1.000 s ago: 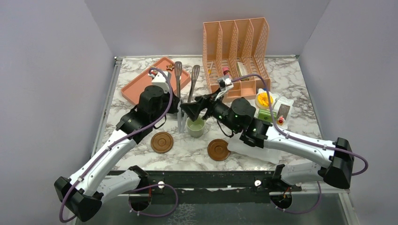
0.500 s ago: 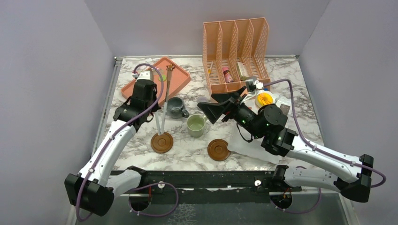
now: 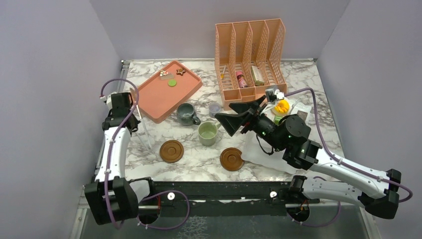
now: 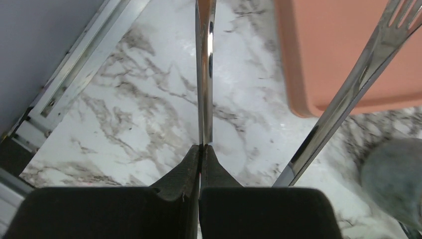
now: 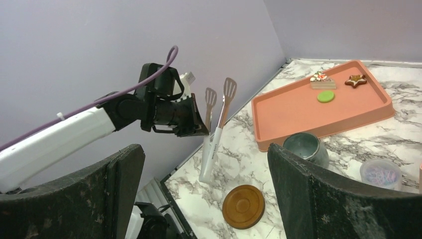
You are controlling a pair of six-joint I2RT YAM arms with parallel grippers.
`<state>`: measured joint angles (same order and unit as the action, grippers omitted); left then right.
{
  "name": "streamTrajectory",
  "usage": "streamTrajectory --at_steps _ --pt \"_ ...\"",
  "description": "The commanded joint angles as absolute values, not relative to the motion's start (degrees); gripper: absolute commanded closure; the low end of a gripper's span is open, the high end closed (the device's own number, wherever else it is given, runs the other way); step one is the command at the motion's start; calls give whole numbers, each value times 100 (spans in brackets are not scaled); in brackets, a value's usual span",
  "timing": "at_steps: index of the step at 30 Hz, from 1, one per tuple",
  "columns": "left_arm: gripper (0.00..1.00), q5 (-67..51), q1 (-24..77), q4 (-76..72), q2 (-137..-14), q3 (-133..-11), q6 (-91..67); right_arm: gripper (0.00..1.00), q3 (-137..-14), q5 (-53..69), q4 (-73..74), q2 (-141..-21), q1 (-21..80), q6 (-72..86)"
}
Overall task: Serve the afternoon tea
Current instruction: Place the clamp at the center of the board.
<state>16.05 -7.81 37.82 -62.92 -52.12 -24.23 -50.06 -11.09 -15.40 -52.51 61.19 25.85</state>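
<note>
Left gripper [image 3: 133, 121] is clenching a pair of metal tongs [image 3: 143, 132] over the left edge of the bench [image 3: 199, 167] in the overhead view. The right gripper [image 3: 224, 110] is hanging spread wide and empty, just right of the tiny lilac cup [image 3: 215, 108]. The grey-blue mug [image 3: 186, 113] and pale green mug [image 3: 207, 133] are standing on bare marble, apart from the two brown coasters [image 3: 171, 150] lying nearer the arms. Three toy cookies [image 3: 172, 83] are sitting at the far end of the pink tray [image 3: 159, 97], and more toy cakes [image 3: 281, 106] are waiting on the right, near the organiser [image 3: 251, 55].

From the left wrist, the left gripper [image 4: 200, 149] is pinching one arm of the tongs [image 4: 204, 74], with the other arm slanting toward the tray [image 4: 348, 50].

From the right wrist, open fingers are framing the tongs [image 5: 216, 124], the cookies [image 5: 326, 96], the grey-blue mug [image 5: 304, 146] and one coaster [image 5: 244, 205].

Serving appears to be only getting under way, with neither mug on a coaster. The next move likely calls for the left gripper to set the tongs down at the left edge and let go.
</note>
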Motion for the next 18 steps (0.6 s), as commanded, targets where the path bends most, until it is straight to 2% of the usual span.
streamTrajectory --at_steps 1,5,18 --pt "100 1439 -1674 3511 -6584 -5015 -2074 0 -4955 -1124 -1392 -5074 6161 2496" --pt "100 885 -2317 3320 -6874 -4892 -1793 0 -5162 -1035 -1154 -5080 6161 2421" --pt "100 738 -2600 2838 -7720 -4591 -1740 0 -5158 -888 -1077 -4876 6161 2550"
